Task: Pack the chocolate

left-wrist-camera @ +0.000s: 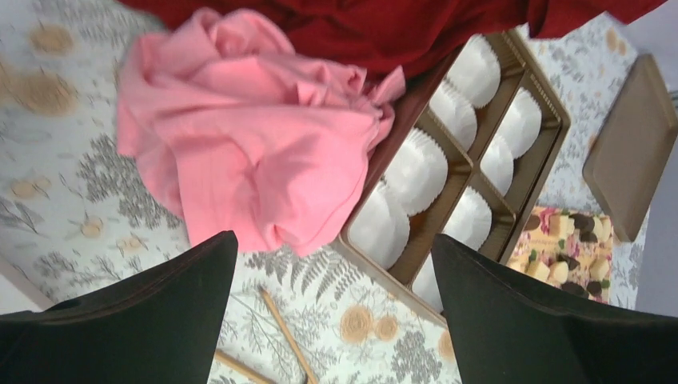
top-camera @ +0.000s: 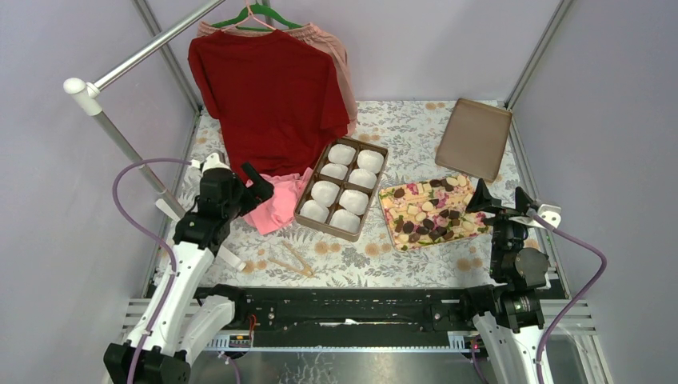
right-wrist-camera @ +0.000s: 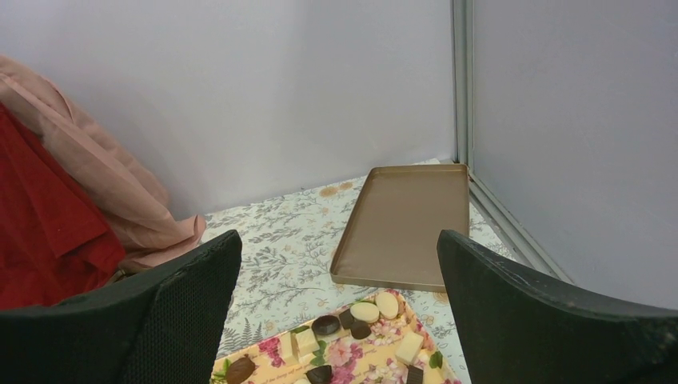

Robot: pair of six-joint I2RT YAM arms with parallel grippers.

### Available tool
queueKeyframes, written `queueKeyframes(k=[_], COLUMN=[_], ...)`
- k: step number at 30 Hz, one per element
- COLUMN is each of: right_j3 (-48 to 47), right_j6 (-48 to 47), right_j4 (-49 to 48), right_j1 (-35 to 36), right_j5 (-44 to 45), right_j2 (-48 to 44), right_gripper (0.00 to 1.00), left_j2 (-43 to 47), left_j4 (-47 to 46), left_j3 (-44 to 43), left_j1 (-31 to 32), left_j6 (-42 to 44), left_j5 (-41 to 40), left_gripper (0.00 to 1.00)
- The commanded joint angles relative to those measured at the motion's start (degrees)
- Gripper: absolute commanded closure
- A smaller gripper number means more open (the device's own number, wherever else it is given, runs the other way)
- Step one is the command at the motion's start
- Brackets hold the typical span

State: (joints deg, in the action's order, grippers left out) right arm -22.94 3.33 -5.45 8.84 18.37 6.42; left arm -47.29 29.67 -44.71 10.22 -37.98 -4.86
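Two claws, both spread wide and holding nothing. The left gripper (top-camera: 236, 170) hangs over the left part of the table (top-camera: 400, 120), fingers apart. Its wrist view looks down on a crumpled pink cloth (left-wrist-camera: 248, 152) and the near end of the brown box (left-wrist-camera: 552, 152). The right gripper (top-camera: 502, 200) sits at the right edge of the flower-patterned tray (top-camera: 393, 222), jaws apart, with nothing between them but air, and the flat brown lid and the far wall beyond them in its wrist view. The chocolate (top-camera: 429, 214) is all on that tray, a loose scatter of dark brown and pale cream pieces, right of centre on the table. None is in the box. The box has four compartments in two columns of two, each with two white crinkled paper cups (top-camera: 325, 192), and every cup looks empty. The tray's left corner is just beside the box's right wall, and I cannot tell whether they touch. The pink cloth lies against the box's left wall. The flat brown lid (top-camera: 474, 138) lies apart at the far right corner. A red shirt (top-camera: 272, 96) on a pink hanger (top-camera: 257, 14) drapes down over the far left of the table, its hem reaching the pink cloth. Wooden tongs (top-camera: 293, 260) lie on the table near the front edge, in front of the box.
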Motion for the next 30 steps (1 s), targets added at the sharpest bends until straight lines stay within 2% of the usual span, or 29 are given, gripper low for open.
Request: queueKeyframes(k=[1,12,25,30], right_j3=[-0.2,0.0,0.3,0.2], right_j6=[0.3,-0.3,-0.4,-0.4], right_j4=[-2.5,-2.4,-2.5,-2.2], right_j1=[0.4,0.9,1.4,1.5], right_j5=[-1.0,-1.3,-1.5,-1.7], right_j2=[-1.1,-1.6,-1.8,-2.0], right_gripper=[0.0,0.0,0.0,0.0], left_j2=[-1.9,-10.1,-12.7,-14.7], left_j4=[6.3,10.5,10.9,9.5], left_j3=[1.3,3.1,7.2,8.4], left_j1=[1.3,14.0,17.9,18.1], left_j6=[-6.5,-15.8,-21.9,-23.4], left_j5=[5.8,-0.7,-2.2,-1.5], left_gripper=[0.01,0.01,0.01,0.13])
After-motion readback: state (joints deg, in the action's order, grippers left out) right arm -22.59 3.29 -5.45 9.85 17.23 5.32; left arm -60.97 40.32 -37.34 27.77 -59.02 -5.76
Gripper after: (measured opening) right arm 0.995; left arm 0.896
